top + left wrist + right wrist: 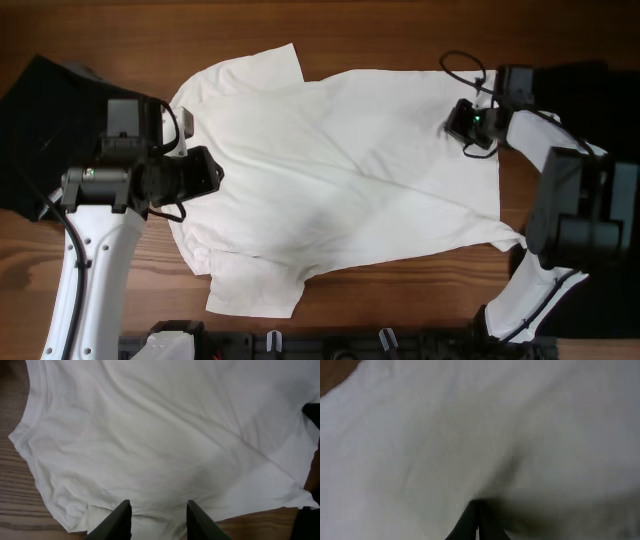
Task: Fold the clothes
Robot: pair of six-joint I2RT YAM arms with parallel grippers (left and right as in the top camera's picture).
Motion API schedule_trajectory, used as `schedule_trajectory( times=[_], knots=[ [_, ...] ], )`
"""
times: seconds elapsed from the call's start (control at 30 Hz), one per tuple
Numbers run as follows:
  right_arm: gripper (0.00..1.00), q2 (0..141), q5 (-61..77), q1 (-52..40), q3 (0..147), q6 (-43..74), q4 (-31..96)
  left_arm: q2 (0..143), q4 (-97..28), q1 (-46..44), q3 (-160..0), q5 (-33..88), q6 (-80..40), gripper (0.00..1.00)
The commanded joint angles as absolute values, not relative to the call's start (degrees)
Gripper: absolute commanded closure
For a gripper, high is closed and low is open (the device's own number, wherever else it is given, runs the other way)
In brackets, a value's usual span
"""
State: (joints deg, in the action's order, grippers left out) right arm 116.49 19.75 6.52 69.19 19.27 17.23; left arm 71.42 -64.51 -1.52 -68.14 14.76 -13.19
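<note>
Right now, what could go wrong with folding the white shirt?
The right fingers are shut at the white shirt, but how much cloth they caught is hidden, so it might slip. The left fingers are open and hold nothing; a one-sided pull could drag and bunch the shirt. Its diagonal crease could get folded in.

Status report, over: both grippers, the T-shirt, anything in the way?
Left gripper open over white T-shirt, collar end. Right gripper shut at hem end; grip on cloth unclear. T-shirt spread out, not folded. Black cloth at left edge, off it.
</note>
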Motion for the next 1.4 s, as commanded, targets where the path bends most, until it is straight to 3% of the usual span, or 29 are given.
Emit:
schedule_trajectory(
  times=[0.0, 0.17, 0.3, 0.4, 0.47, 0.6, 0.73, 0.8, 1.03, 1.37],
  knots=[
    [0.96, 123.96, 17.8, 4.6, 68.77, 21.76, 13.26, 71.64, -64.42, -1.83, -68.07, 15.16, -14.52, 0.64],
    [0.96, 129.25, 6.9, 4.36, 68.77, 27.42, 5.5, 71.9, -63.48, -1.83, -68.05, 15.18, -14.61, 0.59],
    [0.96, 129.47, 6.26, 5.76, 69.08, 27.05, 1.34, 73.03, -60.73, -1.83, -68.05, 15.16, -14.59, 0.54],
    [0.81, 126.13, 11.31, 7.44, 70.52, 24.45, 4.08, 75.75, -57.25, -1.83, -68.05, 15.16, -14.57, 0.51],
    [0.76, 121.78, 14.06, 8.67, 70.63, 21.89, 5.96, 78.37, -54.98, -1.83, -68.05, 15.16, -14.52, 0.51],
    [0.72, 110.06, 16.67, 10.35, 70.63, 18.33, 13.54, 84.64, -47.97, -2.0, -68.05, 15.18, -14.31, 0.6],
    [0.7, 97.54, 19.57, 10.22, 70.63, 17.93, 20.78, 92.03, -37.71, -2.61, -68.05, 15.2, -14.33, 0.87],
    [0.69, 92.36, 21.26, 10.0, 70.63, 18.02, 23.7, 95.77, -33.28, -2.81, -68.05, 15.2, -14.33, 0.94],
    [0.67, 81.49, 25.56, 8.93, 70.63, 18.22, 34.65, 108.97, -19.53, -2.98, -68.07, 14.92, -13.91, 0.96],
    [0.61, 80.77, 27.51, 8.84, 70.61, 12.6, 45.76, 121.16, -9.54, -2.66, -68.07, 14.2, -13.93, 0.96]
  ],
)
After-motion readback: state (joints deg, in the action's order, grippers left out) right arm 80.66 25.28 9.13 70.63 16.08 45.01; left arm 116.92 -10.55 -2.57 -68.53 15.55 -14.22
